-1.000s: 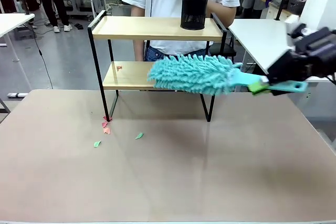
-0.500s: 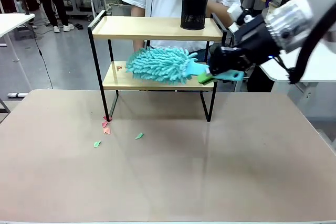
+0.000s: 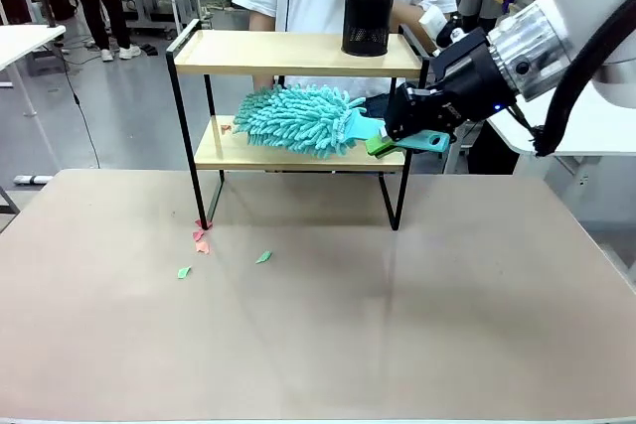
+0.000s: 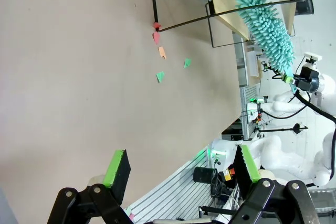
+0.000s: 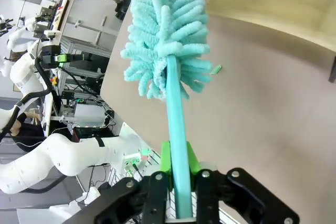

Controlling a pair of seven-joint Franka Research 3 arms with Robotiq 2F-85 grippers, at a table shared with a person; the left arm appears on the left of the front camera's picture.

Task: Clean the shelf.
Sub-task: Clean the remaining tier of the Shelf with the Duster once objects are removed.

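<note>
Front view: right gripper (image 3: 394, 140) clamped on teal duster (image 3: 296, 118), seemingly brushing the shelf (image 3: 268, 53); lifting carelessly could topple the black cup (image 3: 368, 19)

The duster (image 3: 298, 118) is turquoise, the shelf (image 3: 278, 52) light wood with black frame.

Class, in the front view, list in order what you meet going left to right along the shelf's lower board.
Left to right: red paper scrap → teal duster → right gripper, jaws shut on the duster's handle.
</note>
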